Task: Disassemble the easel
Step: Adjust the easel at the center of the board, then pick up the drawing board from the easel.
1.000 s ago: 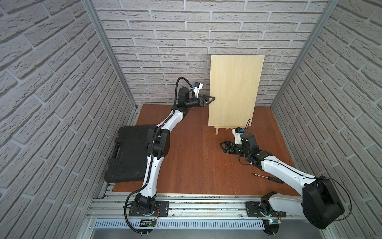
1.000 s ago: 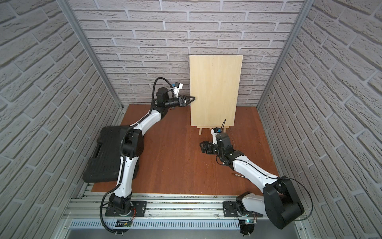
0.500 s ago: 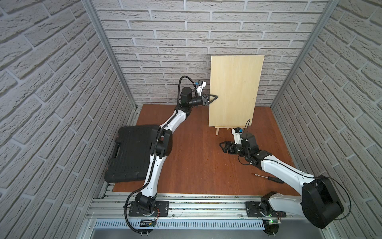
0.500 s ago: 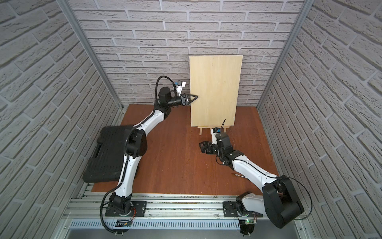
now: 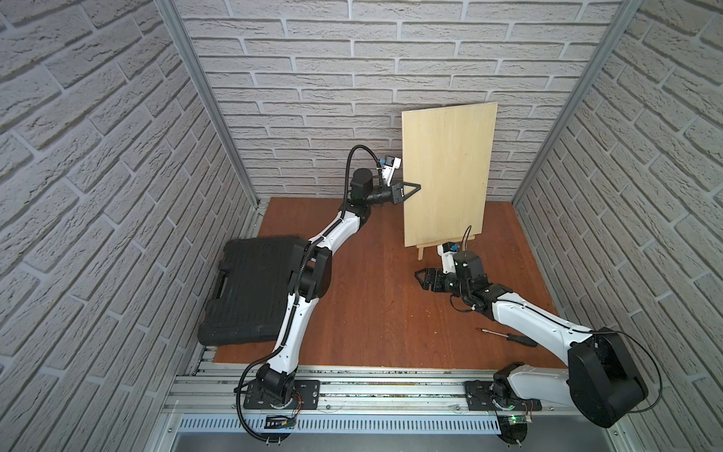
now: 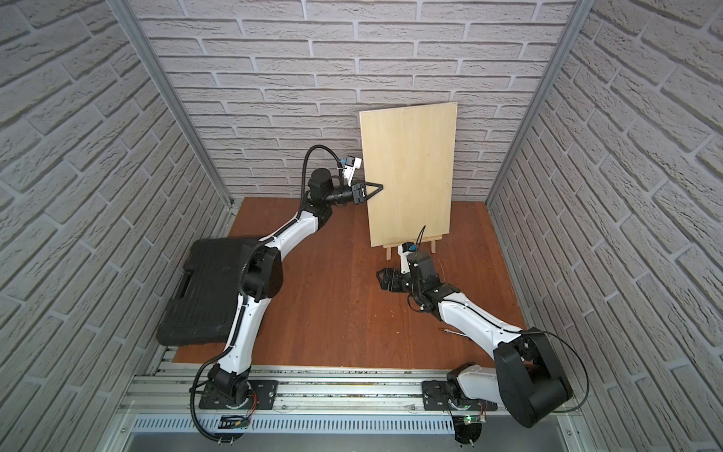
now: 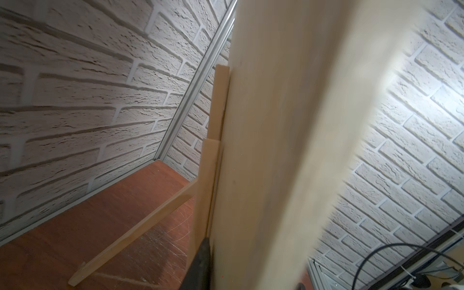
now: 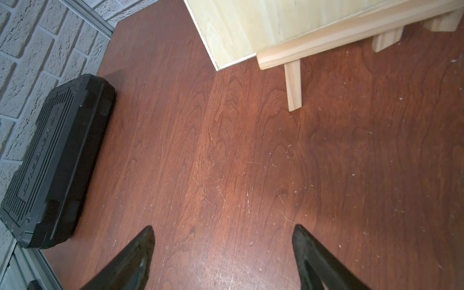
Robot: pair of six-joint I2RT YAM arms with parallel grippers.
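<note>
Toward one o'clock on the counter (image 5: 371, 313), close to the back wall, the easel (image 5: 428, 245) stood upright with its back leg (image 7: 130, 233) splayed toward the wall. Most of its frame was hidden behind the tall plywood board (image 5: 446, 176), which rested on the ledge (image 8: 326, 44). At the board's nine o'clock edge, about halfway up, the left claw (image 5: 416, 188) had its fingers drawn together on the panel, one in front and one behind. How firmly it pinched could not be told. Toward seven o'clock from the easel, the right claw (image 5: 419, 280) hovered low over bare wood, its fingers (image 8: 140, 251) spread wide and holding nothing. Farther out, a black tool case (image 5: 250, 289) lay at nine o'clock and a screwdriver (image 5: 508, 336) at four o'clock. The step in hand appeared to be clearing the board off the easel. To do it well, the panel should rise straight up until it cleared the ledge's lip, and only then swing away toward the open centre. A one-edged grip on so tall a sheet would likely let it pivot, so the lift called for slowness. The idle right claw could steady the ledge so the light frame neither dragged nor toppled.
</note>
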